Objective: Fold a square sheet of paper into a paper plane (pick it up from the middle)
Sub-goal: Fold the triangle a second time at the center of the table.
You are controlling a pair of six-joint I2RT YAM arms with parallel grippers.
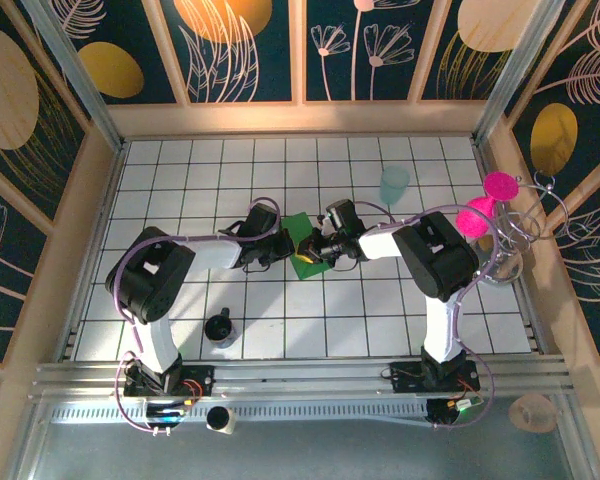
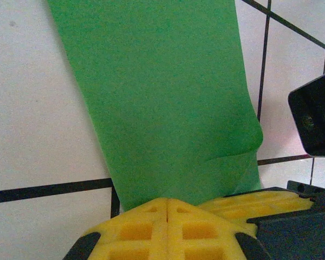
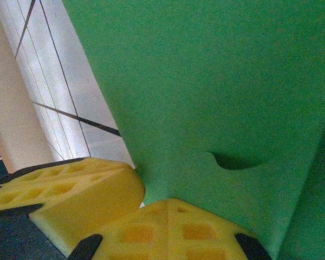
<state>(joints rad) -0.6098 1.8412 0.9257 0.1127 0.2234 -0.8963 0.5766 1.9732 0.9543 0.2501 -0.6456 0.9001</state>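
Arms both folded inward over mid-table, wrists low, tips meeting nose to nose. Left gripper (image 1: 288, 247) comes in from the left, right gripper (image 1: 315, 250) from the right, almost touching.

Paper (image 1: 302, 226) lies between and under them, near table centre, well apart from the cup (image 1: 394, 184) at the back right.

On my left wrist feed the left gripper (image 2: 168, 214) has jaws closed, pads pressed together on the near end of the paper (image 2: 162, 97), which runs away from the tips as a long strip. On the right wrist feed the right gripper (image 3: 168, 216) is likewise clamped on the paper (image 3: 216, 81), with a small buckle just past the pads.

From above, the grippers cover the paper's middle; I can't make out its fold lines.
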